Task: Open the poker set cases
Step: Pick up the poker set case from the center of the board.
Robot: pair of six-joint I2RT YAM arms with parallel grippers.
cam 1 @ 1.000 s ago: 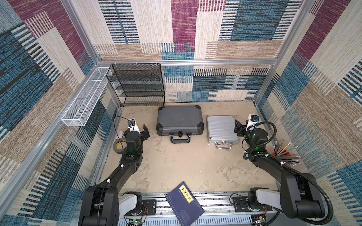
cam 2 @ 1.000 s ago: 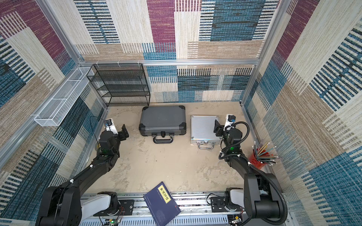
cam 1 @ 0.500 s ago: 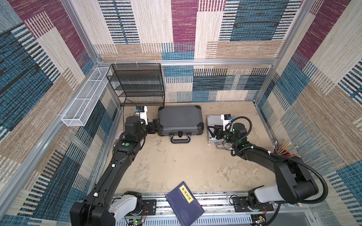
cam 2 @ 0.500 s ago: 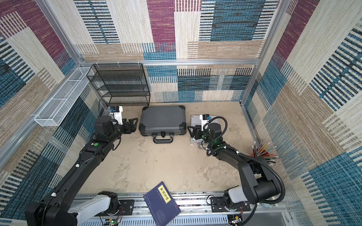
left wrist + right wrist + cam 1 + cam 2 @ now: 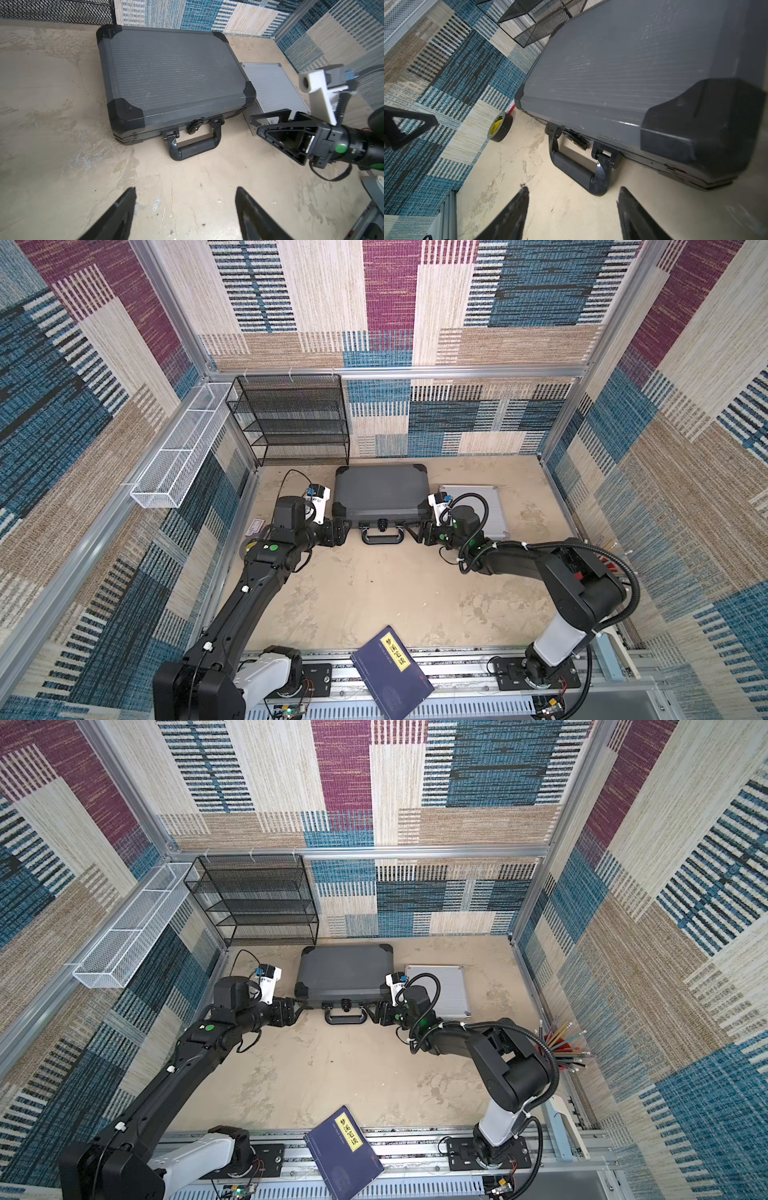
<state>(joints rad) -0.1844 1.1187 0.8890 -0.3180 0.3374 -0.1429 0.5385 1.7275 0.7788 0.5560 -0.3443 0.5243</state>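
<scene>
Swung inward, left end effector (image 5: pixel 347 531), right end effector (image 5: pixel 415 534), both spread, flanking grey case (image 5: pixel 380 493)

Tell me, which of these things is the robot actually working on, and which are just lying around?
For the job: grey case, silver case.
Just lying about: blue book, black rack, white basket, tape roll, pencils.

A dark grey case (image 5: pixel 380 493) and a smaller silver case (image 5: pixel 494 510) lie closed, side by side, on the beige worktop (image 5: pixel 374 593). A tape roll (image 5: pixel 500 126) lies flat near the left wall.
</scene>
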